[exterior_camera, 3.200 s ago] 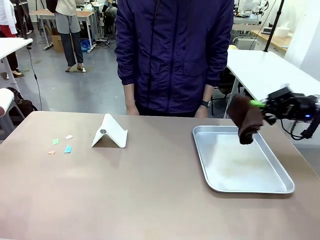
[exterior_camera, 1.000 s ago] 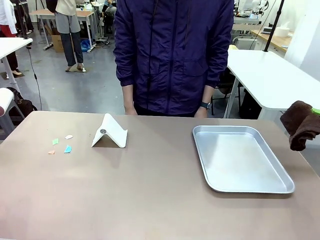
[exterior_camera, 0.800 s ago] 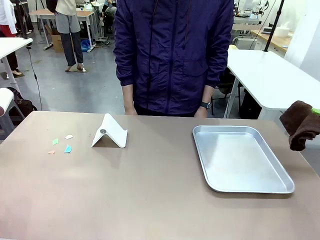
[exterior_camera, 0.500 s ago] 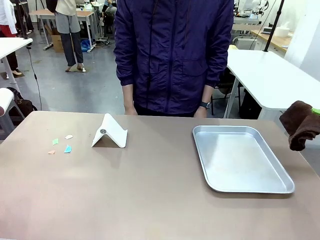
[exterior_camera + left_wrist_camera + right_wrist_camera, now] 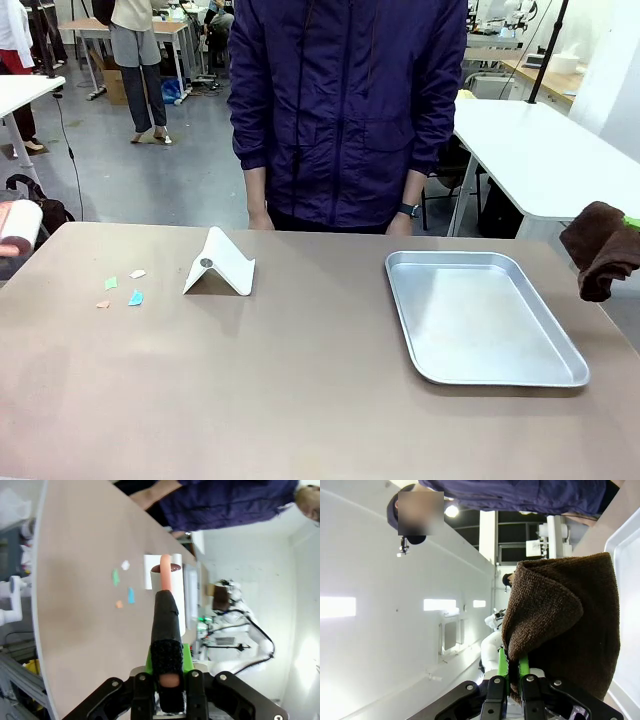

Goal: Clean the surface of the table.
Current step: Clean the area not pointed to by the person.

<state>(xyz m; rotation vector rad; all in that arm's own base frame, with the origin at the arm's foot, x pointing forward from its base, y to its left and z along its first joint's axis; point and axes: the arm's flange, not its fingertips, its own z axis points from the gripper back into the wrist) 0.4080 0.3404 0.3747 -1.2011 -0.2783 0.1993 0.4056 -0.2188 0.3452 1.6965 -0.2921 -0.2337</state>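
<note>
Front view: brown table (image 5: 300,410) spread across the foreground, with metal tray (image 5: 470,320) at right, white folded stand (image 5: 222,265) and paper scraps (image 5: 134,298) at left. Left fingers (image 5: 186,653) clamped on lint roller (image 5: 165,615) off the table's left end; right fingers (image 5: 501,663) pinching brown cloth (image 5: 560,610) beyond its right edge.

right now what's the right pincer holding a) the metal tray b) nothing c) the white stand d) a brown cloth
D: the right pincer is shut on a brown cloth, while the tray and the stand sit untouched on the table.
</note>
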